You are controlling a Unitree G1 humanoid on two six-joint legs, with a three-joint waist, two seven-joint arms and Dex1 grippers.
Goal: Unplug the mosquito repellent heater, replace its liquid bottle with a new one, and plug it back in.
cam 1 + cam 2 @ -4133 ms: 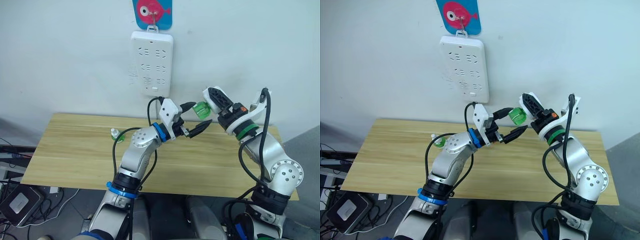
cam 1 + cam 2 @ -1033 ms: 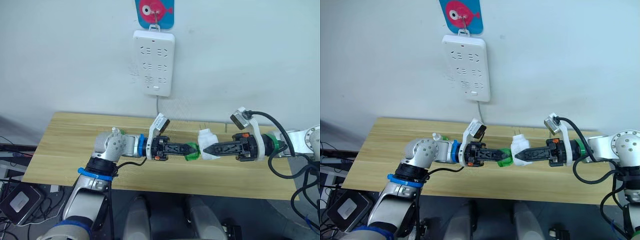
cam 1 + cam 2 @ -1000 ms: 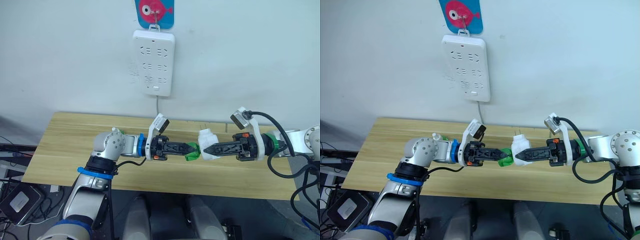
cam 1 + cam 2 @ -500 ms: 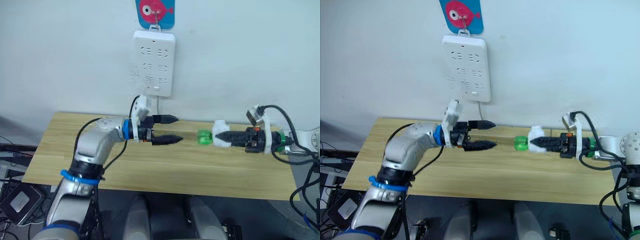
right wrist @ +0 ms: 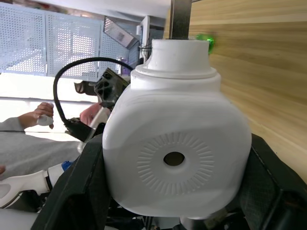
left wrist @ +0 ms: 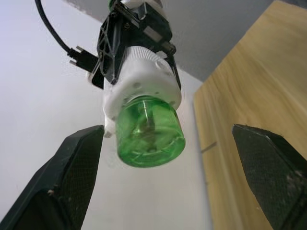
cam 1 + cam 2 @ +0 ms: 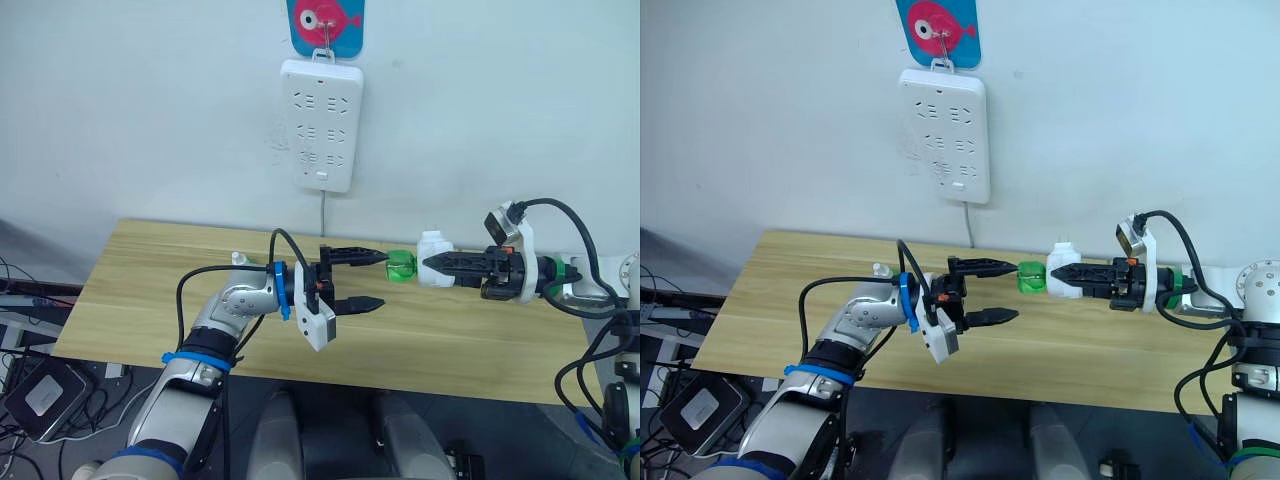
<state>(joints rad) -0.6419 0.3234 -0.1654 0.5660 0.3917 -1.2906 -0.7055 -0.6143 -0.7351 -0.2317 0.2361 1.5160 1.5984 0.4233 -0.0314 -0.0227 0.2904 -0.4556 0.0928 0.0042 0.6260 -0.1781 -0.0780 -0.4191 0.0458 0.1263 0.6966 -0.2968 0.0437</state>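
Fingers of the left gripper (image 7: 365, 279) are spread wide and carry nothing; those of the right gripper (image 7: 432, 266) are pinching the mosquito repellent heater (image 7: 433, 272) by its white body, holding it in the air above the tabletop (image 7: 140, 290).

Largest first: the tabletop runs across the head views, and on the wall at twelve o'clock above it hangs the white power strip (image 7: 322, 125), its sockets vacant, under a blue hanger with a pink fish (image 7: 326, 20). The heater is unplugged, held near the centre of the scene, at about three o'clock from the left fingers. Its green liquid bottle (image 7: 401, 268) juts out at nine o'clock from the white body, so the long axis of heater and bottle lies roughly level, in line with both arms, and the bottle's base faces the left gripper head-on. In the left wrist view the bottle (image 6: 149, 132) sits between the two spread fingers (image 6: 74, 165), not touched by either. Both arms are close to the bottle.

A second, smaller green bottle (image 7: 238, 263) lies on the tabletop at nine o'clock, behind the left arm.

My judgement: the coming move is for the left fingers to advance along that axis, close on the bottle and twist it. A slip off the smooth plastic is the likeliest fault.
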